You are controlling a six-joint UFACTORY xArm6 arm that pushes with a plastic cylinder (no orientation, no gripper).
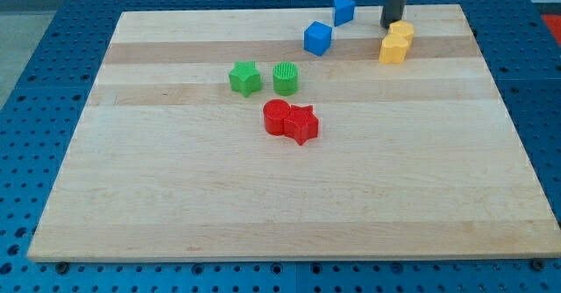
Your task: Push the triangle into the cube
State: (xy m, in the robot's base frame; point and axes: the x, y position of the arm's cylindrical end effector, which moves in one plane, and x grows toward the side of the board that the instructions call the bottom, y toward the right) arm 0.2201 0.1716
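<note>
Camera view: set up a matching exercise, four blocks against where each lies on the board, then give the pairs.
Things:
1. blue cube
2. green star
3. red pair
4. yellow pair

Places:
A. leftmost block in the view
B. just below my tip, near the view's top right
C. nearest the view's bottom, the two touching
D. down-left of the other blue block

Pairs: 1-D, 2-A, 3-C, 4-B
</note>
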